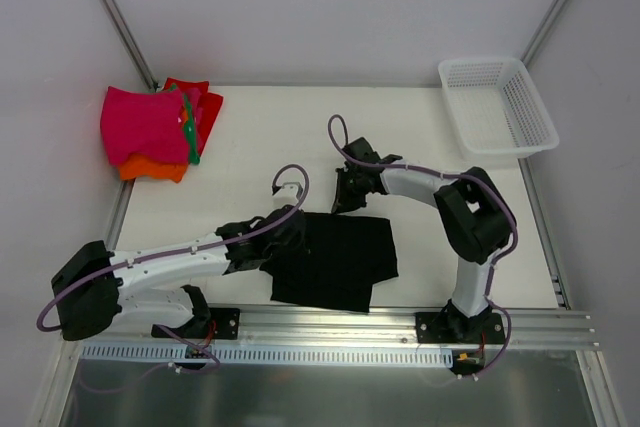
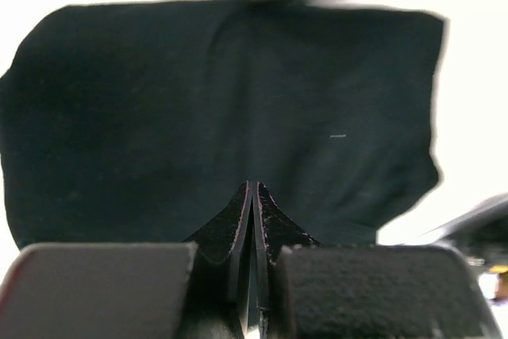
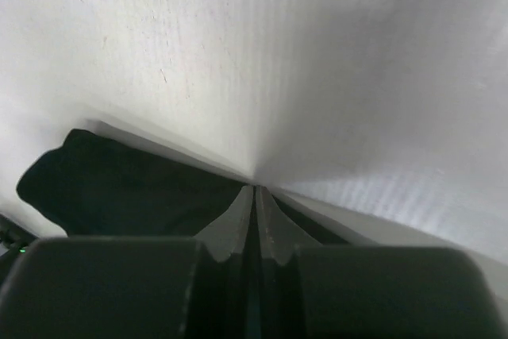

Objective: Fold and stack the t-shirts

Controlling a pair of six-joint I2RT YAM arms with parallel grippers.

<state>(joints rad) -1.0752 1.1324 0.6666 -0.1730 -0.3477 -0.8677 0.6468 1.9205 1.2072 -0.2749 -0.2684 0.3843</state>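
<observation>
Presently, both pairs of fingers are fully closed. The left fingers [image 2: 238,224] are pressed pad to pad with no gap, above the black t-shirt [image 2: 238,101]. Dark cloth sits against dark pads, so it cannot be told whether a hem is nipped between them. The right fingers [image 3: 234,224] are likewise closed tight, tips down at the table [image 3: 333,69]. The black cloth lies just to their left and appears to run beneath them. Whether they grip it cannot be told either.

Ahead of the left fingers the shirt lies spread in a rough rectangle, flat on the table with soft creases. The overhead view puts the left fingers over the shirt and the right fingers at the far edge. In my judgement the right pair is placed on a border so that an edge can be lifted or drawn over in a fold. The garment is part-folded, not yet compact.

Well beyond the left fingers, toward the far corner, rests the stack of folded shirts [image 1: 150,127], with magenta on top and orange, red and green showing at its edges. It sits apart, presumably to leave working room for folding. Well beyond the right fingers, at the opposite far corner, stands a white mesh basket [image 1: 497,105], holding nothing visible.
</observation>
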